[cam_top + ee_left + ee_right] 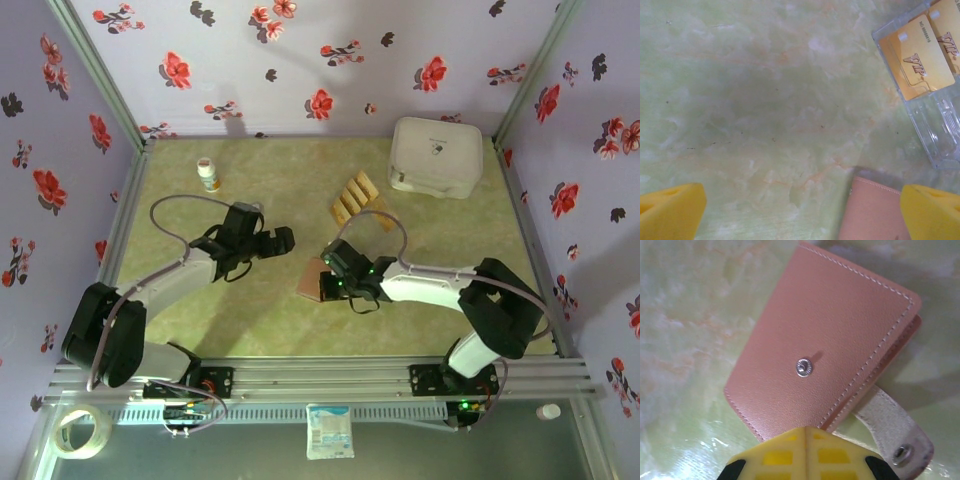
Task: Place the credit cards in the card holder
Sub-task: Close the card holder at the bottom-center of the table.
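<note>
Closest in, right gripper (806, 432) pressed together at the near edge of the card holder (825, 340), which lies folded closed on the table with its snap strap loose; impossible to tell if truly pinching that edge. Just left, left gripper (282, 240) spread wide and empty. Farther back, credit cards (920, 60) lying in a clear tray (940, 125), none loaded yet, so nearly everything left to do.

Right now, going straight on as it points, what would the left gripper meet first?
Probably bare tabletop, framed by the open left gripper; the card holder lies just aside, by one finger.
</note>
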`<state>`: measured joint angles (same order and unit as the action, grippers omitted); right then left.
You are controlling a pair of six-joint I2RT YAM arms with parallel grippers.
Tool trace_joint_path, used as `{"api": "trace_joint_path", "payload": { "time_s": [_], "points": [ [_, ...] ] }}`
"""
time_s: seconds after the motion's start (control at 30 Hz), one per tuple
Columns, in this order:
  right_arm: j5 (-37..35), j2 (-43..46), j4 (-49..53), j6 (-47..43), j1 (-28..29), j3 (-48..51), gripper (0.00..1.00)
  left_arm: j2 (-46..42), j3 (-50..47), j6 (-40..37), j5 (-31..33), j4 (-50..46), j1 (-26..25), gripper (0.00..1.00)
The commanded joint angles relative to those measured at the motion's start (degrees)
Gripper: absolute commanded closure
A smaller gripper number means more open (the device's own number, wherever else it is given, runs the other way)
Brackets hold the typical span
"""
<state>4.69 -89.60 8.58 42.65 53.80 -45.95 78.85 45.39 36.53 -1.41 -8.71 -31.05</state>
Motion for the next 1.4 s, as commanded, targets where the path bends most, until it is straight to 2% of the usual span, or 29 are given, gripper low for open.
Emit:
{"api": "trace_joint_path", "payload": {
  "time_s": [0.0,0.33,0.63,0.9,1.13,1.37],
  "points": [
    [-1.19,-1.87,-5.27,0.25,0.25,1.44,1.0,1.2,2.16,-2.87,-1.22,-1.87,0.46,0.0],
    [1.49,-5.98,-9.18,-3.82,-0.61,1.55,1.0,0.8,-2.61,-1.35,-2.62,-1.57,0.37,0.0],
    [6.41,-7.6,-7.74,-15.26,-5.43,1.47,1.0,-2.66,-5.79,1.77,-2.94,-0.25,-2.28,0.0],
    [7.34,-7.37,-1.27,-22.7,-7.74,-0.38,1.0,4.14,3.09,-3.11,-1.49,-5.81,-2.52,0.0],
    [8.47,-6.44,-2.53,-21.45,-7.66,0.16,1.0,12.73,12.12,-7.6,0.45,-11.31,-3.2,0.01],
    [9.19,-6.29,-4.22,-20.07,-7.74,0.78,1.0,17.22,15.17,-12.11,2.37,-13.11,-5.1,0.01]
  ]
}}
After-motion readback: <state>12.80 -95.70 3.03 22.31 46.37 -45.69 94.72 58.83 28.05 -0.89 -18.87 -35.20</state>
